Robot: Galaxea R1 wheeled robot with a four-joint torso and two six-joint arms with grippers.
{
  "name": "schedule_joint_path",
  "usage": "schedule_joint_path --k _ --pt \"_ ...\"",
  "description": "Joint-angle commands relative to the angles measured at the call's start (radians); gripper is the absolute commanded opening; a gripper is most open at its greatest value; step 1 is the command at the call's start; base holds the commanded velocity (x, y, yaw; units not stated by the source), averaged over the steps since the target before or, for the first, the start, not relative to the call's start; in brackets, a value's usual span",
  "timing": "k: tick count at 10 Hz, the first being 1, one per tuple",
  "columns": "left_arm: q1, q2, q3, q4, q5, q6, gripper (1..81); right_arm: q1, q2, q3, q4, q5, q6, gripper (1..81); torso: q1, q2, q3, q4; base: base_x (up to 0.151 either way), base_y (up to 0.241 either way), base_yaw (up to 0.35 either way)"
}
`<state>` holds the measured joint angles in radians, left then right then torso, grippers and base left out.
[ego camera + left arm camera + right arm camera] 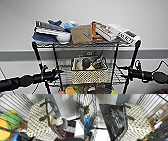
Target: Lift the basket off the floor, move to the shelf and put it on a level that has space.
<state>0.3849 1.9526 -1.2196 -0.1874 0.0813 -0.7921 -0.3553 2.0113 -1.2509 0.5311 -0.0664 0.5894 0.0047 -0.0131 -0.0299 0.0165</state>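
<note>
On the grey wire-grid second-highest level [62,77] of the tall black wire shelf [136,50] sits the small cream woven basket [89,76], centred between the posts, carrying a grey-and-white stuffed toy [60,122]. Flanked left and right by the left gripper [53,74] and right gripper [130,72], probably to keep it level. Cannot tell whether the fingers are spread or pressed together. Top tier crowded with boxes and blue cloth [43,37], hence this level.

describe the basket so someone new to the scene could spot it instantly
Find the black wire shelf against the pale wall. On the tier under its cluttered top sits the basket: cream, woven, rectangular, with dark loop handles. It alone holds a stuffed penguin; the tier below has bright toys.
</note>
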Motion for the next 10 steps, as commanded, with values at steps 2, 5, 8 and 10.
schedule_joint_path --k 2,5,8,10 --pt "0.079 -0.151 0.149 0.059 -0.057 0.007 81.1 -0.084 -0.101 0.119 -0.042 0.014 -0.025 81.1 0.000 0.000 0.000 0.000 0.000 0.000 0.000" --pt "0.241 -0.162 0.173 0.283 -0.049 0.022 81.1 -0.258 -0.107 0.119 -0.218 0.013 -0.080 81.1 -0.001 -0.001 0.001 0.000 0.000 0.000 0.000" --pt "0.421 -0.122 0.135 0.519 -0.052 0.022 81.1 -0.400 -0.084 0.079 -0.398 0.013 -0.079 81.1 -0.002 -0.001 0.002 0.000 0.000 0.000 0.000" --pt "0.525 -0.084 0.056 0.574 -0.058 0.022 81.1 -0.472 -0.078 0.070 -0.457 0.013 -0.077 81.1 -0.002 -0.002 0.002 0.000 0.000 0.000 0.000"
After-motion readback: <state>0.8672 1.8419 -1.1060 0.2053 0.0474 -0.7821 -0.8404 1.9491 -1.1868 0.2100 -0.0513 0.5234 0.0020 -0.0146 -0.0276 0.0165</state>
